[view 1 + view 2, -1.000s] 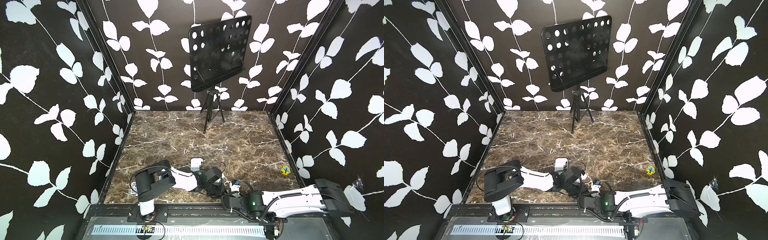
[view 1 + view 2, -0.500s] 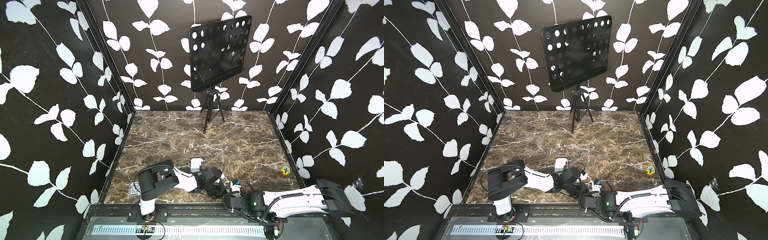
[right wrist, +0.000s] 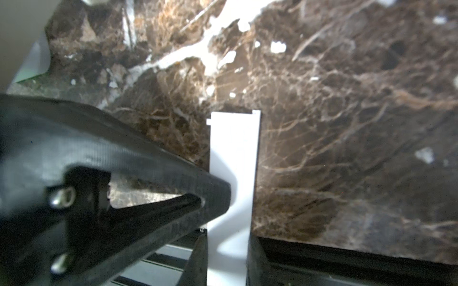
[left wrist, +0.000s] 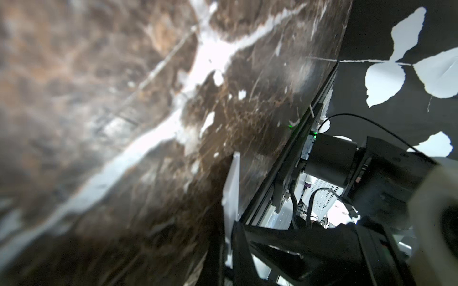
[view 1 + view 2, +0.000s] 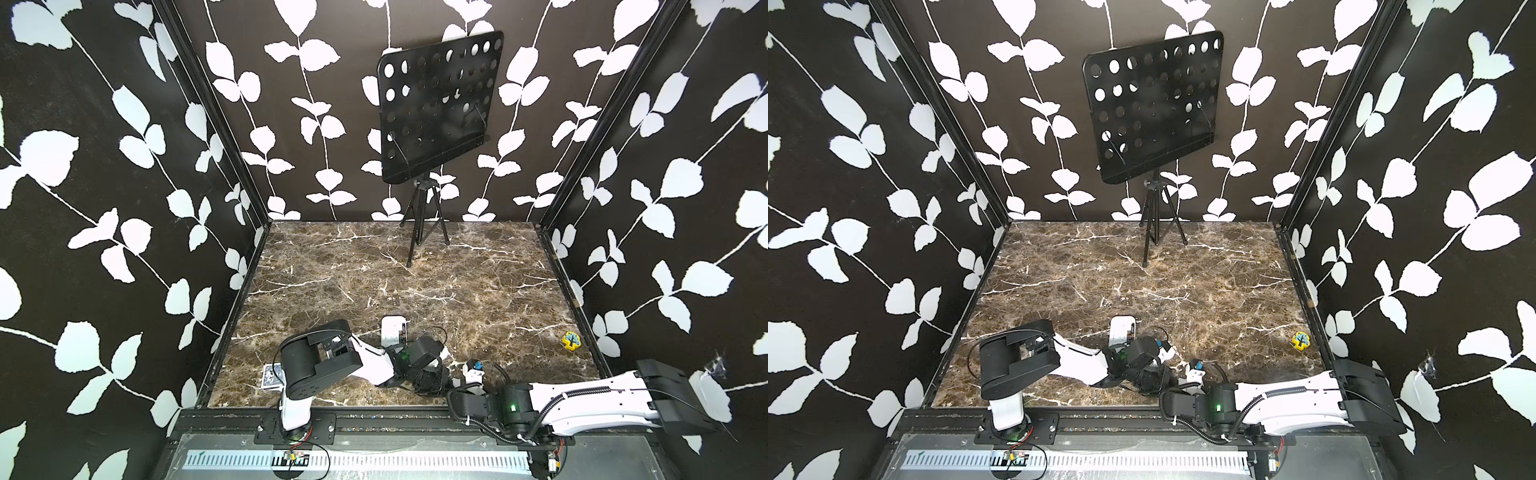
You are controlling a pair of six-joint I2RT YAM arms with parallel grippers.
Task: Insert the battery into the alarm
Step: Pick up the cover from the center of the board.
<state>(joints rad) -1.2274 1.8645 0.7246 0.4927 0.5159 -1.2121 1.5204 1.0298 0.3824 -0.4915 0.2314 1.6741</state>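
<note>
The white alarm lies on the marble floor near the front, with a dark slot along its right side; I cannot make out the battery. Just in front of it my two grippers meet. A flat white plastic strip with small tabs at its end is clamped in my right gripper. My left gripper is shut on the same strip, seen edge-on. One of its black fingers presses the strip's face. In a top view the left gripper and right gripper nearly touch.
A blue-patterned card box lies at the front left, partly behind the left arm. A small yellow object sits near the right wall. A black music stand on a tripod stands at the back. The table's front rail lies right under the grippers.
The left gripper has closed onto the white strip that the right gripper holds. The left arm's elbow shifted slightly rightward. The right arm has shifted slightly rightward.
</note>
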